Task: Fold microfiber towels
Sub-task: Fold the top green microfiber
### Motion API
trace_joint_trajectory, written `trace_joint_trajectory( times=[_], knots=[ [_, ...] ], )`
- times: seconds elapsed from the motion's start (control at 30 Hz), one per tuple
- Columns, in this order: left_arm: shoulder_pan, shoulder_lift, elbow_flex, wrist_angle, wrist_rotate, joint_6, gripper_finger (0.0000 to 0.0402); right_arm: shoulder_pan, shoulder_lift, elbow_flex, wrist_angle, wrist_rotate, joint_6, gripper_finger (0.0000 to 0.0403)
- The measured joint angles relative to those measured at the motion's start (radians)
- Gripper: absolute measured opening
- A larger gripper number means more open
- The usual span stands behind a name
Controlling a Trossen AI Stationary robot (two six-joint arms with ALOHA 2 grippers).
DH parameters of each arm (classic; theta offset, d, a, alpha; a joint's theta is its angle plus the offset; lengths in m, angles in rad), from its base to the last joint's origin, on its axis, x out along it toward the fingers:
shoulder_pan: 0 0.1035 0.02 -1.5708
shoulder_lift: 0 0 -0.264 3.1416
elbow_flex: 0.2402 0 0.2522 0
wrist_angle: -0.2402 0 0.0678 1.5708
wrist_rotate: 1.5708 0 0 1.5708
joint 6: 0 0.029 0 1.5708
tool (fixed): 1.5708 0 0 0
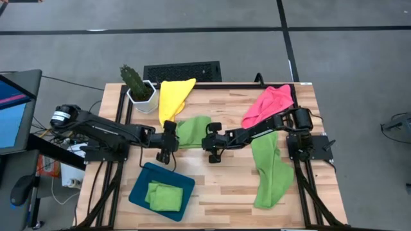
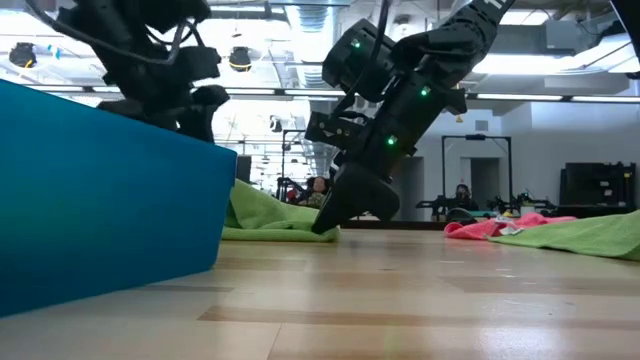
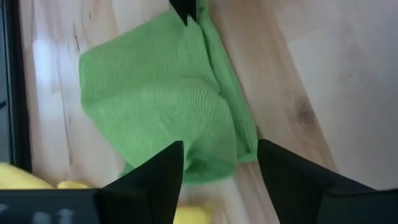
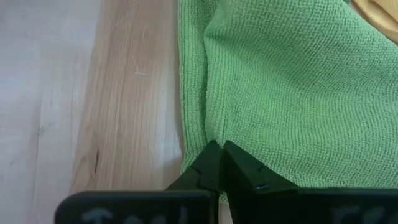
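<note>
On the wooden table (image 1: 218,186), a lime green towel (image 1: 192,131) is lying between both grippers. The right gripper (image 4: 221,163) is pinching its edge with narrowed fingers, while the left gripper (image 3: 217,167) is hovering half open.

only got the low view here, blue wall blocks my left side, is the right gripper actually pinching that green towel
Observer: Yes. In its wrist view the right gripper is shut on the edge of the middle green towel.
Operator: and the left one
Observer: The left gripper is open, its fingers either side of that towel's other end.
Operator: what's the blue thing
Observer: A teal tray at the table's front, holding a folded green towel.
Operator: other towels left
Observer: From above: a yellow towel, a pink towel and a long green towel, all unfolded.
</note>
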State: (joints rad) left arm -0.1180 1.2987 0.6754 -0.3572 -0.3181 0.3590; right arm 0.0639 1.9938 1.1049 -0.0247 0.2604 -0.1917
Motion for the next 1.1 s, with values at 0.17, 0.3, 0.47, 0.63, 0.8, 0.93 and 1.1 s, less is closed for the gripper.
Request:
trace_joint_trajectory(
  times=[0.17,0.3,0.47,0.63,0.8,0.93,1.1],
  knots=[
    [0.016,0.055,0.000,0.027,-0.027,0.002,0.0196,0.000,0.000,0.000,-0.005,0.000,0.000,0.0037],
    [0.017,0.058,0.000,0.037,-0.029,-0.001,0.0172,0.000,0.000,0.000,-0.010,0.000,0.000,0.0037],
    [0.017,0.043,0.000,0.035,-0.045,0.012,0.0118,0.000,0.000,0.000,-0.018,0.000,0.000,0.0037],
    [0.018,0.043,0.000,0.083,-0.055,0.090,0.0042,0.000,0.000,0.000,-0.019,0.000,0.003,0.0036],
    [0.036,0.043,0.000,0.200,-0.215,0.158,0.0007,0.000,0.000,0.000,-0.022,0.051,0.033,0.0025],
    [0.048,0.043,0.000,0.257,-0.324,0.206,0.0002,-0.001,0.000,0.000,-0.029,0.088,0.065,0.0020],
    [0.053,0.043,0.000,0.284,-0.351,0.190,0.0002,0.002,-0.001,0.000,-0.029,0.163,0.130,0.0022]
  ],
)
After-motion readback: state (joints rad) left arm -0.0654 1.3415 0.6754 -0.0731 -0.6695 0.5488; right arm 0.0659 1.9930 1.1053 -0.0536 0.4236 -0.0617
